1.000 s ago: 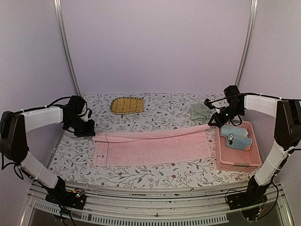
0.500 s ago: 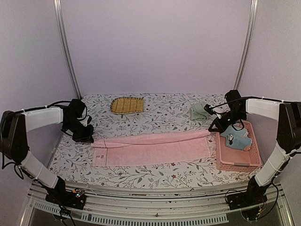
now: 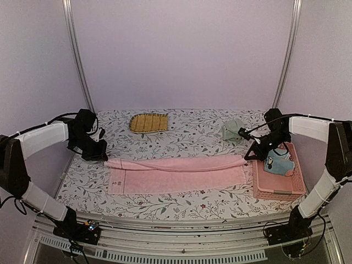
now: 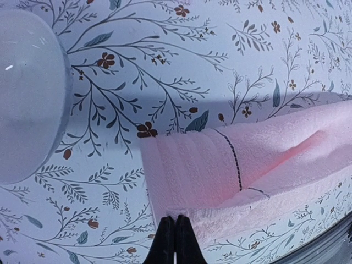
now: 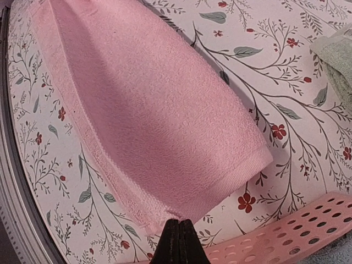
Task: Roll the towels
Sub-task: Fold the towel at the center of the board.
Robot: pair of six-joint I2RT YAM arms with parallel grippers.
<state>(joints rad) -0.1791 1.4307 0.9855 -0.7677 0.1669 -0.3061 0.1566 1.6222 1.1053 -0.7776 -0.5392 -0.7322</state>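
The pink towel (image 3: 176, 173) lies lengthwise across the middle of the table, with its far edge doubled over toward the near side. My left gripper (image 3: 102, 158) is shut on its left end, and the left wrist view shows the fingertips (image 4: 176, 223) pinched on the upper layer of pink cloth (image 4: 220, 165). My right gripper (image 3: 250, 157) is shut on the right end, tips (image 5: 180, 224) pinched on the towel's edge (image 5: 154, 110). The sage green towel (image 3: 234, 131) lies bunched at the back right. The light blue towel (image 3: 278, 163) sits in the basket.
A pink perforated basket (image 3: 278, 191) stands at the right, right beside my right gripper; its rim shows in the right wrist view (image 5: 308, 231). A yellow-brown woven mat (image 3: 148, 122) lies at the back. The green towel's edge (image 5: 338, 60) is just beyond the pink towel's right end.
The right gripper has moved slightly toward the near side with the pink towel's far edge, folding it further over. The towel now looks narrower front to back.
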